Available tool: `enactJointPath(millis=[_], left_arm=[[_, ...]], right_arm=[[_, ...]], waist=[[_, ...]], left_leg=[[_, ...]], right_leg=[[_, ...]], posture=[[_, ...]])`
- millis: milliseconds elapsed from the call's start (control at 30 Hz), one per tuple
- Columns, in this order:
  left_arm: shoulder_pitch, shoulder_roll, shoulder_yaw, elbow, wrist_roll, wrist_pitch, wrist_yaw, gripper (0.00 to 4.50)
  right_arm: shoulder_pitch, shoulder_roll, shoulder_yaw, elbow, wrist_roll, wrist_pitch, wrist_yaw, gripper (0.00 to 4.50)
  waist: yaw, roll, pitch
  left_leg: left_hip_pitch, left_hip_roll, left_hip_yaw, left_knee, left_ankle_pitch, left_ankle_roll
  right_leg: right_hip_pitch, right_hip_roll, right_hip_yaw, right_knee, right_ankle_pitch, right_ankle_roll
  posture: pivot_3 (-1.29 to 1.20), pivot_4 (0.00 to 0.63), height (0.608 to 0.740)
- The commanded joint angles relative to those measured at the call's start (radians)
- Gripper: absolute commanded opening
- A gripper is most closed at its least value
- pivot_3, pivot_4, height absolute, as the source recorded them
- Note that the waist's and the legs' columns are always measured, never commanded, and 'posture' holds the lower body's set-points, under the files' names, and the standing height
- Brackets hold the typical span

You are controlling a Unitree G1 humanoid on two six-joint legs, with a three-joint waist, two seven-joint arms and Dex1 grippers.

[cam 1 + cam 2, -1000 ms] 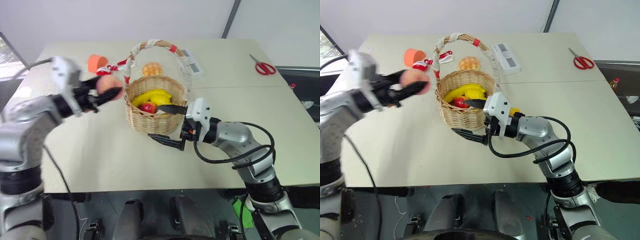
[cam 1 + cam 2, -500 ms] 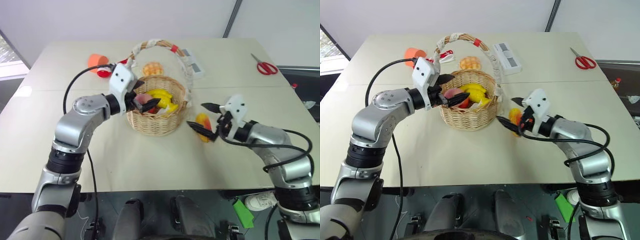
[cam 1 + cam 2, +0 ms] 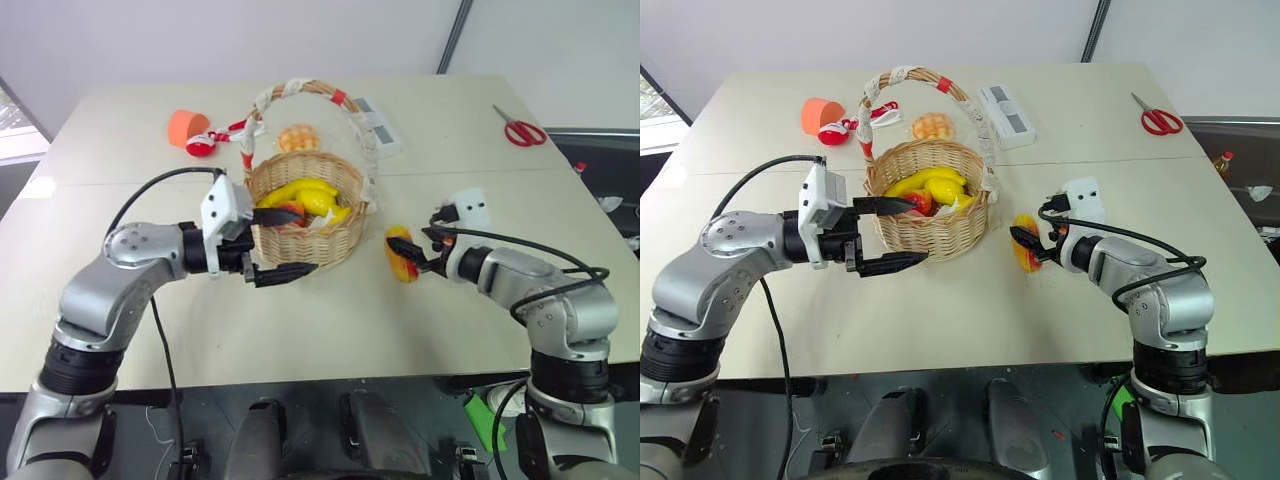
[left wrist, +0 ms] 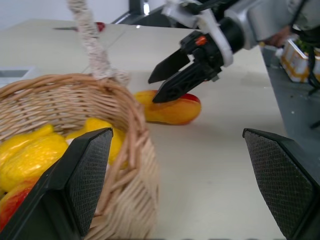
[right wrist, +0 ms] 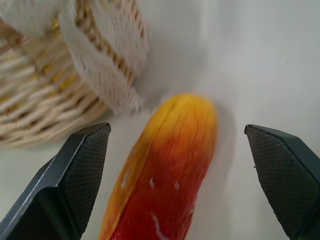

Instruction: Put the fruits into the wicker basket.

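A pale beige table (image 3: 300, 330) fills most of the scene, its top crossed by a thin seam running from the left edge to the right edge. Behind the far edge stands a plain white wall (image 3: 250, 40), with a grey slanted pole (image 3: 452, 35) rising near the far right corner. Bright daylight comes in from a window (image 3: 12, 125) beyond the left edge. Below the near edge the floor (image 3: 400, 440) is dark grey, and the surroundings past the right edge are dark too.
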Motion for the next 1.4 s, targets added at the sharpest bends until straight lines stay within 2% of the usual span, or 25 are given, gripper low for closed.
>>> enactJointPath(millis=[33,100,133,200,300,333,367,400,467,567,633,700,833,933,1000,1133,1167,1200,1300,1333,1400], left_arm=[[0.006,0.002,-0.005,-0.038,0.020,-0.019,0.020,4.46],[0.010,-0.003,-0.003,-0.048,0.017,-0.013,0.031,4.46],[0.012,-0.004,-0.002,-0.051,0.016,-0.012,0.035,4.49],[0.015,-0.004,0.000,-0.053,0.017,-0.010,0.039,4.50],[0.018,0.002,0.011,-0.043,0.022,-0.016,0.043,4.50],[0.019,0.003,0.021,-0.040,0.019,-0.015,0.047,4.50],[0.020,0.003,0.037,-0.032,0.014,-0.017,0.051,4.50],[0.022,0.004,0.052,-0.027,0.009,-0.018,0.054,4.50],[0.030,0.007,0.099,-0.006,-0.003,-0.023,0.062,4.50],[0.043,0.013,0.197,0.042,-0.045,-0.012,0.078,4.50],[0.060,0.023,0.256,0.074,-0.066,-0.014,0.075,4.50],[0.076,0.031,0.288,0.095,-0.073,-0.017,0.072,4.50],[0.112,0.042,0.290,0.115,-0.047,-0.039,0.075,4.50],[0.128,0.033,0.287,0.094,-0.056,-0.040,0.089,4.50],[0.144,0.024,0.291,0.067,-0.068,-0.032,0.105,4.50],[0.160,0.017,0.289,0.034,-0.079,-0.021,0.127,4.50],[0.162,0.015,0.287,0.027,-0.080,-0.019,0.133,4.50],[0.164,0.012,0.285,0.021,-0.080,-0.019,0.137,4.50],[0.168,0.008,0.282,0.010,-0.083,-0.018,0.147,4.50],[0.169,0.008,0.281,0.008,-0.082,-0.017,0.149,4.50],[0.179,0.006,0.272,0.000,-0.079,-0.018,0.150,4.50]], right_arm=[[-0.040,0.011,0.019,0.002,-0.007,0.062,-0.031,4.50],[-0.052,0.018,0.029,0.007,-0.013,0.076,-0.041,4.50],[-0.056,0.019,0.034,0.010,-0.017,0.080,-0.045,4.24],[-0.059,0.021,0.040,0.010,-0.021,0.086,-0.048,3.64],[-0.067,0.024,0.039,0.000,-0.020,0.094,-0.051,2.00],[-0.068,0.018,0.039,-0.008,-0.019,0.096,-0.048,1.60],[-0.069,0.002,0.043,-0.018,-0.018,0.093,-0.037,1.49],[-0.067,-0.019,0.049,-0.030,-0.017,0.083,-0.023,1.49],[-0.040,-0.136,0.116,-0.092,-0.037,-0.017,0.069,1.49],[0.031,-0.317,0.167,-0.221,-0.047,-0.265,0.293,1.49],[0.076,-0.383,0.148,-0.314,-0.002,-0.405,0.449,1.49],[0.094,-0.406,0.139,-0.371,0.034,-0.490,0.538,1.49],[-0.149,-0.211,0.290,-0.260,-0.026,-0.490,0.417,1.49],[-0.276,-0.104,0.401,-0.150,-0.136,-0.486,0.327,1.49],[-0.364,-0.009,0.432,-0.027,-0.192,-0.411,0.221,1.49],[-0.442,0.079,0.449,0.111,-0.250,-0.396,0.169,1.49],[-0.454,0.087,0.458,0.136,-0.268,-0.405,0.166,2.50],[-0.459,0.093,0.461,0.146,-0.278,-0.415,0.166,2.84],[-0.452,0.095,0.465,0.116,-0.306,-0.492,0.184,4.36],[-0.439,0.088,0.459,0.085,-0.303,-0.528,0.203,4.45],[-0.344,0.021,0.376,-0.056,-0.203,-0.574,0.320,4.45]], waist=[[-0.002,0.000,0.000],[-0.003,0.000,0.000],[-0.003,0.000,0.000],[-0.002,0.000,0.000],[-0.003,0.000,0.000],[-0.003,0.000,0.000],[-0.003,0.000,0.000],[-0.003,0.000,0.000],[-0.002,0.002,0.001],[-0.001,0.001,0.001],[-0.003,0.001,0.001],[-0.007,0.001,0.001],[-0.023,0.001,0.001],[-0.020,0.000,0.001],[-0.018,0.000,0.001],[-0.003,0.000,0.000],[0.000,0.000,0.000],[0.002,0.000,0.000],[0.003,0.000,0.000],[0.002,0.000,0.000],[0.005,0.000,0.000]], left_leg=[[0.000,0.000,0.000,0.000,0.000,0.000],[0.000,0.000,0.000,0.000,0.000,0.000],[0.000,0.000,0.000,0.000,0.000,0.000],[0.000,0.000,0.000,0.000,0.000,0.000],[0.000,0.000,0.000,0.000,0.000,0.000],[0.000,0.000,0.000,0.000,0.000,0.000],[0.000,0.000,0.000,0.000,0.000,0.000],[0.000,0.000,0.000,0.000,0.000,0.000],[0.000,0.000,0.000,0.000,0.000,0.000],[-0.002,-0.001,0.000,0.000,0.000,0.000],[-0.002,0.000,-0.001,0.000,0.000,0.001],[-0.001,0.001,0.000,-0.001,-0.001,0.002],[0.002,0.003,0.001,0.000,-0.001,0.001],[0.002,0.003,0.000,0.000,0.000,0.000],[0.001,0.003,0.000,0.000,0.000,0.000],[-0.006,0.004,-0.001,0.000,0.000,0.000],[-0.009,0.004,-0.001,0.000,0.000,0.000],[-0.012,0.003,-0.001,0.001,0.000,0.000],[-0.015,0.003,-0.001,0.001,0.000,-0.001],[-0.015,0.003,-0.001,0.001,0.000,0.000],[-0.014,0.003,-0.001,0.001,0.000,0.000]], right_leg=[[0.000,0.000,0.000,0.000,0.000,0.000],[0.000,0.001,0.000,0.000,0.000,0.000],[0.000,0.001,0.000,0.000,0.000,0.000],[0.000,0.001,0.000,0.000,0.000,0.000],[0.000,0.001,0.000,0.000,0.000,0.000],[0.000,0.001,0.000,0.000,0.000,0.000],[0.000,0.001,0.000,0.000,0.000,0.000],[0.000,0.001,0.000,0.000,0.000,0.000],[0.000,0.001,0.000,0.000,0.000,0.000],[-0.001,0.000,-0.001,-0.001,-0.001,0.002],[-0.001,0.001,-0.001,-0.001,-0.002,0.002],[-0.001,0.001,-0.001,-0.001,-0.002,0.002],[0.000,0.001,0.000,0.000,-0.001,0.001],[0.000,0.001,-0.001,0.000,0.000,0.000],[0.000,0.001,-0.001,0.000,0.000,0.000],[-0.006,-0.001,-0.001,0.000,0.000,0.000],[-0.009,-0.002,-0.001,0.000,0.000,0.000],[-0.012,-0.002,-0.002,0.000,0.000,0.000],[-0.014,-0.004,-0.002,0.000,0.000,0.000],[-0.014,-0.004,-0.002,0.000,0.000,0.000],[-0.014,-0.004,-0.003,0.000,0.001,0.000]], posture=[[0.00,0.150,0.740],[0.00,0.150,0.740],[0.00,0.150,0.740],[0.00,0.150,0.740],[0.00,0.150,0.740],[0.00,0.150,0.740],[0.00,0.150,0.740],[0.00,0.150,0.740],[0.00,0.150,0.740],[0.00,0.150,0.740],[0.00,0.150,0.740],[0.00,0.150,0.740],[0.00,0.150,0.740],[0.00,0.150,0.740],[0.00,0.150,0.740],[0.00,0.150,0.740],[0.00,0.150,0.740],[0.00,0.150,0.740],[0.00,0.150,0.740],[0.00,0.150,0.740],[0.00,0.150,0.740]])
